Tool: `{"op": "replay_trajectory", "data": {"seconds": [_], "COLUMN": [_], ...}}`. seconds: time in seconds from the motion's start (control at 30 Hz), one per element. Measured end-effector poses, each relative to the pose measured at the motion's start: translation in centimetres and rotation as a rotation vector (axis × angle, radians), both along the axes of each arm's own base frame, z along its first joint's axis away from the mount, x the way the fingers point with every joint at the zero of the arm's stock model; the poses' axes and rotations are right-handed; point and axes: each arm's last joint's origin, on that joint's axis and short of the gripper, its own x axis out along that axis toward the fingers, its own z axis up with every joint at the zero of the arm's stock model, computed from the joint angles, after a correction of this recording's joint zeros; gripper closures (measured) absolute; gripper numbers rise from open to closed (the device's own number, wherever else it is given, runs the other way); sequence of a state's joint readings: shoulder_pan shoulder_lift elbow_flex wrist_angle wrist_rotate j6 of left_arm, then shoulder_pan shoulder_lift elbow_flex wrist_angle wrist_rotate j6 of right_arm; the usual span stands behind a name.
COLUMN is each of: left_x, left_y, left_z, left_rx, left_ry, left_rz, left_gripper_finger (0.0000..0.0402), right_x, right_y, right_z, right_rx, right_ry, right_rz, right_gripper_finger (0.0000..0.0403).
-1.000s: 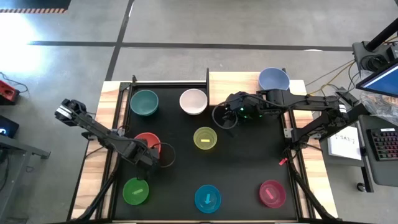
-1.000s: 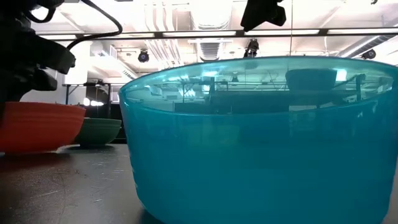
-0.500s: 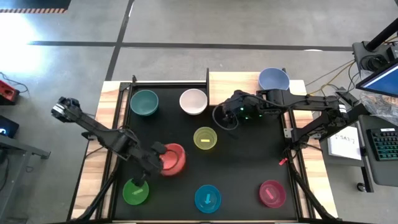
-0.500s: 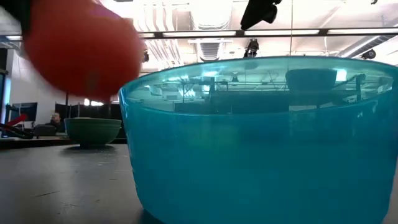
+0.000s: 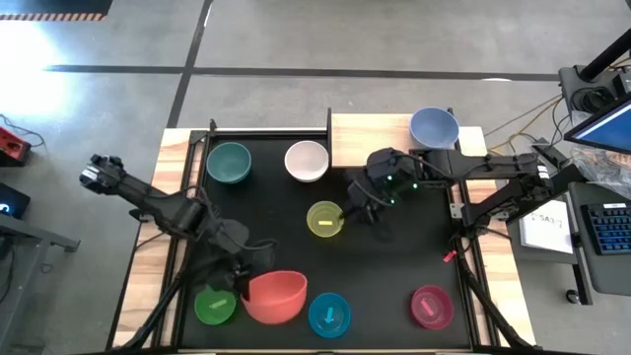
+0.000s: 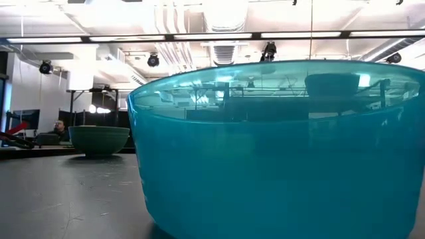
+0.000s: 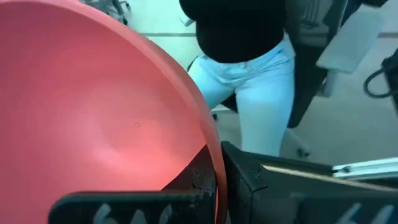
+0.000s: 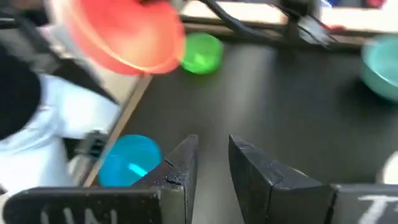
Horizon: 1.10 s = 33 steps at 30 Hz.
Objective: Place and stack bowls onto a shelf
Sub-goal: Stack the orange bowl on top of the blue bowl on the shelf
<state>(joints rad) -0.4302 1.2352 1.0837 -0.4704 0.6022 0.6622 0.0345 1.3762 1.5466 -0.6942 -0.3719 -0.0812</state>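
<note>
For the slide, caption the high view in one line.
Left hand holds the red bowl tilted above the table's near edge between the green bowl and cyan bowl; right hand hovers beside the yellow bowl.

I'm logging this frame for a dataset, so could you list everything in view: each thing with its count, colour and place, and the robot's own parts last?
red bowl: one, red, lifted and tilted at the table's near edge, held by the left gripper
teal bowl: one, far left of the black tabletop
white bowl: one, far centre
yellow bowl: one, table centre
green bowl: one, near left
cyan bowl: one, near centre
magenta bowl: one, near right
pale blue bowl: one, on the shelf
shelf: one, pale wood, far right
person: one, black top, pale trousers, beyond the table
left gripper: shut on the red bowl's rim
right gripper: open, beside the yellow bowl
</note>
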Motion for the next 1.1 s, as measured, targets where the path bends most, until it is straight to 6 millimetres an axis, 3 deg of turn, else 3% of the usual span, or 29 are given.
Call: {"op": "replay_trajectory", "data": {"seconds": [0.33, 0.63, 0.87, 1.1], "left_x": [2.6, 5.0, 6.0, 6.8], "left_y": [2.9, 6.0, 6.3, 6.2], "left_z": [-0.5, -1.1, -1.9, -1.2], "left_rx": [0.093, -0.016, -0.045, -0.062], "left_ry": [-0.223, -0.256, -0.233, -0.206], "left_rz": [-0.008, -0.031, -0.056, -0.08], "left_gripper_finger": [0.0401, 0.0401, 0.0401, 0.0402], "right_x": [0.7, 2.5, 2.5, 2.2], "right_y": [3.8, 4.2, 4.3, 4.7], "right_z": [-0.1, -1.3, -1.2, -1.1], "right_rx": [-0.057, -0.059, -0.056, 0.037], "right_ry": [-0.101, -0.11, -0.115, -0.108], "right_rz": [0.191, 0.191, 0.194, 0.305], "right_gripper_finger": [0.0323, 0.0323, 0.0323, 0.0323]}}
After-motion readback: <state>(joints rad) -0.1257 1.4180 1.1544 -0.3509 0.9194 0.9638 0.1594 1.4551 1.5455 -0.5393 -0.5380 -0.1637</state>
